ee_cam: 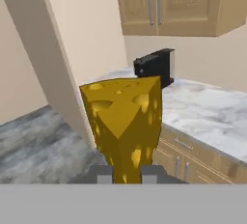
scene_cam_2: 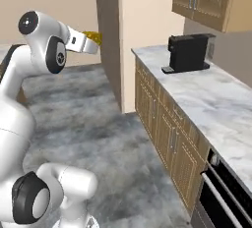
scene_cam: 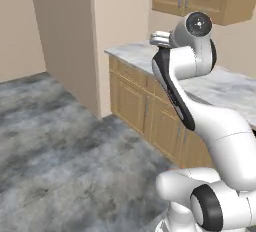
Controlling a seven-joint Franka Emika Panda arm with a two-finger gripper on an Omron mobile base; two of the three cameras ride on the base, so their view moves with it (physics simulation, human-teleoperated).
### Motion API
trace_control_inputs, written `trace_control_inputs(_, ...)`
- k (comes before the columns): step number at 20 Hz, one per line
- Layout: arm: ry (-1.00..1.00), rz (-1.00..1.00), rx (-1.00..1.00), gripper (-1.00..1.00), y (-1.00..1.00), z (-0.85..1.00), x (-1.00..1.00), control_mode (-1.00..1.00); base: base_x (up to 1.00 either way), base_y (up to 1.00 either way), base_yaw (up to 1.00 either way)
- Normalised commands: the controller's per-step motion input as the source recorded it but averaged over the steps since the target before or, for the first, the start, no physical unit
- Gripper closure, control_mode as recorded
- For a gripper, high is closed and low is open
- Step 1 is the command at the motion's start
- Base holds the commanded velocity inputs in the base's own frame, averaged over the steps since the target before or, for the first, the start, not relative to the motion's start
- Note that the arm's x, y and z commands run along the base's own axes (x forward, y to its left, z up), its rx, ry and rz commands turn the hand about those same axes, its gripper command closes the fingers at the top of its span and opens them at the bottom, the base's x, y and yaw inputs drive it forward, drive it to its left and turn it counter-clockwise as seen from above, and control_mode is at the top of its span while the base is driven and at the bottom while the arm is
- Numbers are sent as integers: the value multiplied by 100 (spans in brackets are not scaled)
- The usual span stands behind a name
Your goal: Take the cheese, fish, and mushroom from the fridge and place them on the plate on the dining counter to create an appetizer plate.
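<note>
Cheese (ee_cam: 124,124) wedge upright in hand view, narrow end between claw's (ee_cam: 126,174) closed fingers; possibly slightly tilted.

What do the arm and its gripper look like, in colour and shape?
The arm is glossy white, made of thick rounded segments with dark grey-black joint rings and round end caps. A black strip with faint grey marks runs along one link. The gripper has two small grey square finger tips. No cables are visible.

No legible text, label, brand or number appears on any surface. The arm has some small marks.
</note>
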Motion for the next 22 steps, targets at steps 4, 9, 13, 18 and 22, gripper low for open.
trace_control_inputs(4,0,0,0,100,0,0,0,100,98,35,46)
trace_control_inputs(9,0,0,0,100,0,0,0,100,95,31,45)
trace_control_inputs(13,0,0,0,100,0,0,0,100,91,32,45)
trace_control_inputs(18,0,0,0,100,0,0,0,100,86,36,45)
trace_control_inputs(22,0,0,0,100,0,0,0,100,86,38,45)
